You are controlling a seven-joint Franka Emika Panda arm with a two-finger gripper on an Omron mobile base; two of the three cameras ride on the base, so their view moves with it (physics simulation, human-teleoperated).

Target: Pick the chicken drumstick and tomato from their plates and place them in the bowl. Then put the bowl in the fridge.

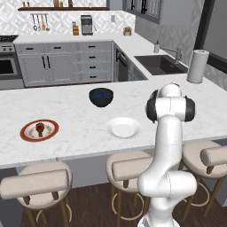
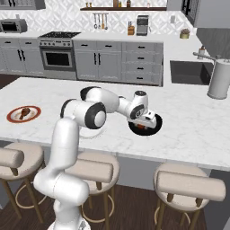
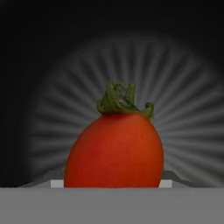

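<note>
**Hand view: tomato over the black plate**

Hand view has the tomato (image 3: 114, 148) at lower centre against the plate's ribbed black surface, so the pincer (image 2: 146, 123) is low over the plate (image 2: 156, 126). Whether it grips the tomato, I cannot tell. Left of frame on the bench (image 1: 80, 128), the drumstick (image 1: 39, 129) waits on its red-rimmed plate (image 1: 26, 135); the white plate (image 1: 123, 127) is bare.

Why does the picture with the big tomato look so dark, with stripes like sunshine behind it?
In the hand view the tomato sits very close, bright and a bit soft-edged, before the black plate, whose ridged surface catches light as pale rays. In the right base view the plate looks plain black on an evenly lit counter.
</note>
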